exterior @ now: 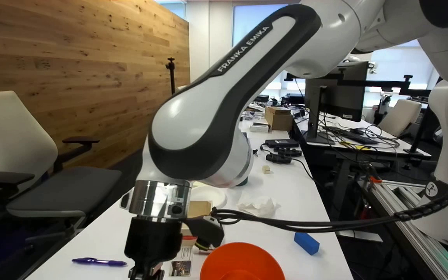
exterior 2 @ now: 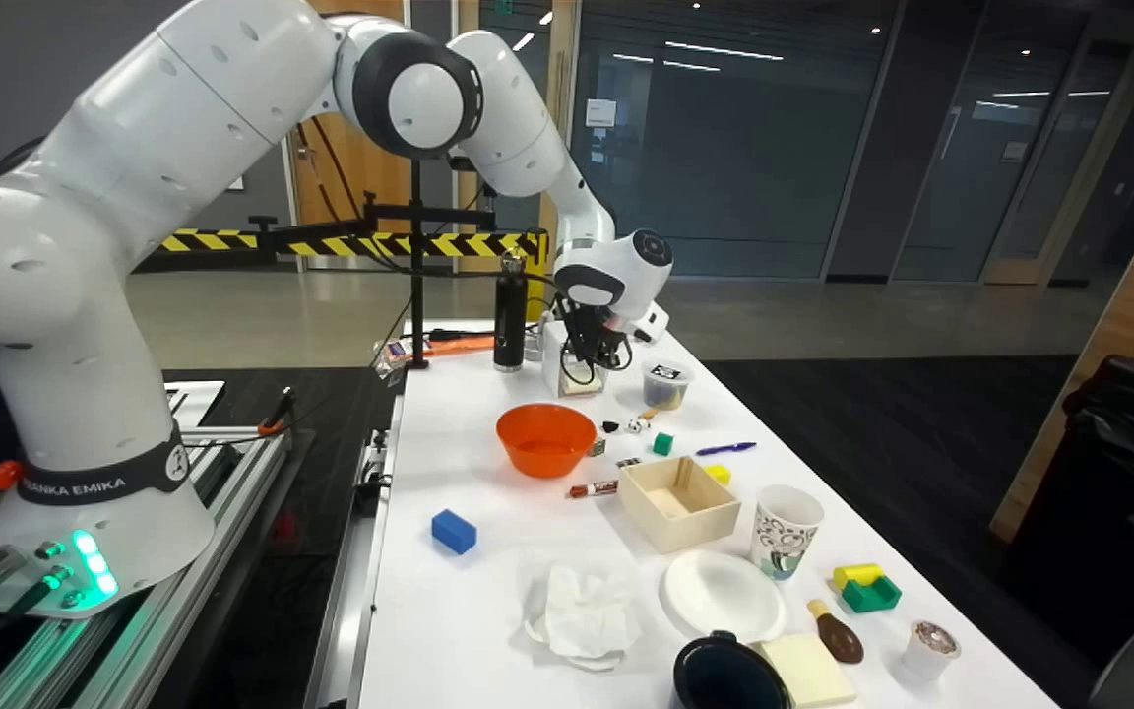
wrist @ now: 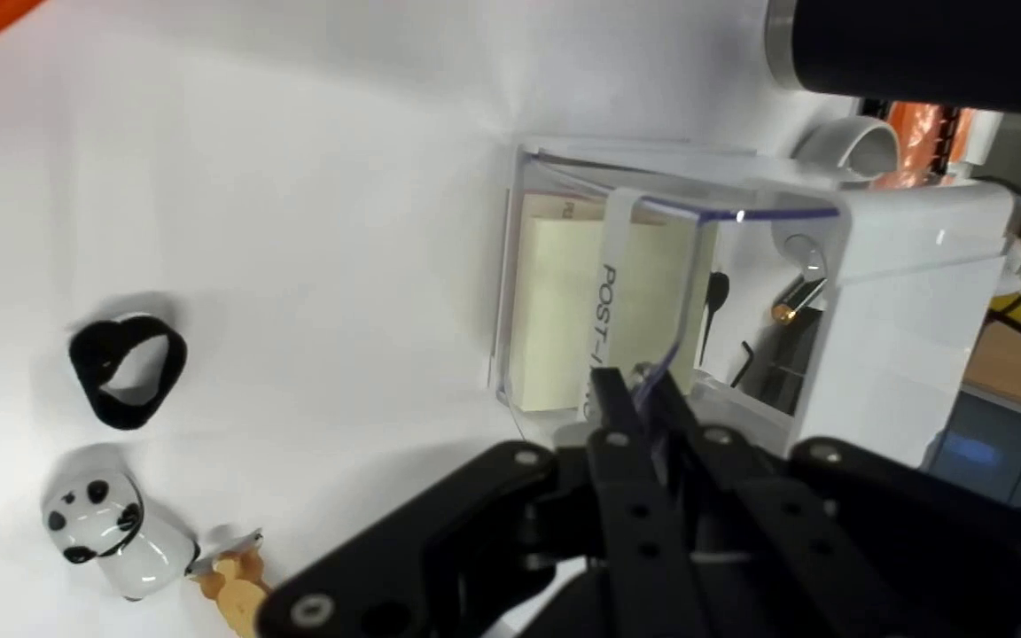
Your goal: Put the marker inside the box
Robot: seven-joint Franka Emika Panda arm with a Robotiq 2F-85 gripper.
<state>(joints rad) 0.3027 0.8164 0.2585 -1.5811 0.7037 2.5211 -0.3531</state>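
On the white worktop [exterior 2: 449, 615] we see an orange bowl [exterior 2: 543, 457], a blue block [exterior 2: 454, 532], crumpled tissue [exterior 2: 582, 615], a plate [exterior 2: 724, 596], a patterned paper cup [exterior 2: 785, 533], a purple pen [exterior 2: 724, 449], a panda figurine [wrist: 134, 549], and a marker [exterior 2: 595, 489] just beside a shallow pale box [exterior 2: 703, 527].

We note, in an exterior view: the arm [exterior: 208, 116] partly hides the box [exterior: 199, 208]; the lower edge crops the orange bowl [exterior: 242, 262].
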